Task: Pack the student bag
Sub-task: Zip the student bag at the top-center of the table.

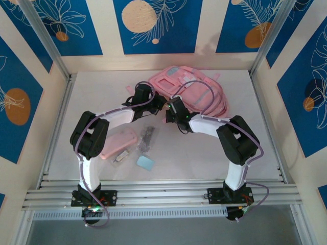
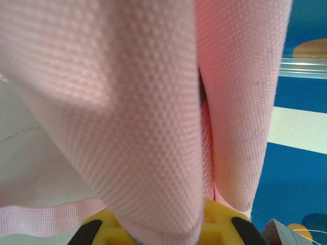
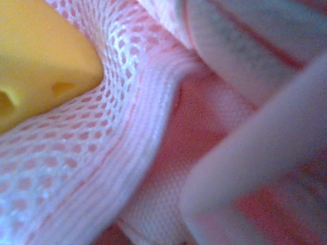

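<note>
The student bag [image 1: 191, 89], a big pink backpack with a pale patch and looped straps, lies at the back middle of the table. My left gripper [image 1: 157, 103] is at the bag's near-left edge. In the left wrist view its yellow jaws [image 2: 163, 230] are shut on a fold of the bag's pink fabric [image 2: 127, 102], which rises straight up from them. My right gripper [image 1: 170, 116] is beside it at the bag's near edge, shut, with a bit of pink fabric at its tip. The right wrist view is pressed close against pink mesh [image 3: 76, 168] and webbing; a yellow gripper part [image 3: 41, 56] shows at the upper left.
A flat pink pencil case [image 1: 118, 144] lies under my left arm. A grey-black item [image 1: 148, 138], a small pale item [image 1: 120, 156] and a light blue square [image 1: 145, 163] lie beside it. Aluminium rails frame the table on both sides.
</note>
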Controlling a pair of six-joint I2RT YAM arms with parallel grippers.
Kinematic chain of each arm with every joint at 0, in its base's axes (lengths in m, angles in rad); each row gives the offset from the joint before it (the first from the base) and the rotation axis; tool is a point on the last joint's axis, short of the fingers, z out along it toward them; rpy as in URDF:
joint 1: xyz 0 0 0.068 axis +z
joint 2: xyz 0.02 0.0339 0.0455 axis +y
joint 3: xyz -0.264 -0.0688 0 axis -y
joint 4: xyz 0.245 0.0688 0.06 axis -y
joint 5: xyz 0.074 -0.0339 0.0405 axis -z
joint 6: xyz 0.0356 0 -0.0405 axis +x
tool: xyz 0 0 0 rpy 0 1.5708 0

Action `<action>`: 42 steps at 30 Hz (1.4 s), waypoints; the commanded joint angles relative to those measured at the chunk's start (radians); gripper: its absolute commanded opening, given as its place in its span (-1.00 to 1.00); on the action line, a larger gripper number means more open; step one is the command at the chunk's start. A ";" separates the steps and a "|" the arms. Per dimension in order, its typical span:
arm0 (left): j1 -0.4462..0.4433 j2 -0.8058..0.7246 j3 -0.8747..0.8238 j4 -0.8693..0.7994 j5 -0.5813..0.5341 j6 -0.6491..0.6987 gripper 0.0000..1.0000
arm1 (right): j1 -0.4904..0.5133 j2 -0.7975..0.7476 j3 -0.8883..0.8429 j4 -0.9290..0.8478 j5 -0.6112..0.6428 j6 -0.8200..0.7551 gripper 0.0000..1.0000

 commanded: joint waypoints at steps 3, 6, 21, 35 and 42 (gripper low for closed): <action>0.001 -0.005 0.041 0.039 0.110 0.010 -1.00 | -0.044 -0.121 -0.065 -0.034 -0.169 0.065 -1.00; 0.016 0.004 0.060 0.032 0.108 0.025 -1.00 | -0.059 -0.144 -0.101 -0.102 -0.229 0.079 -1.00; 0.067 0.041 0.083 -0.033 0.042 0.137 -1.00 | -0.158 -0.147 0.047 -0.837 -0.388 0.139 -1.00; 0.141 0.070 0.135 -0.121 0.043 0.245 -1.00 | -0.432 -0.253 0.070 -1.039 -0.241 -0.135 -1.00; 0.179 0.201 0.357 -0.285 0.067 0.391 -1.00 | -0.430 -0.222 0.171 -1.011 -0.515 -0.252 -1.00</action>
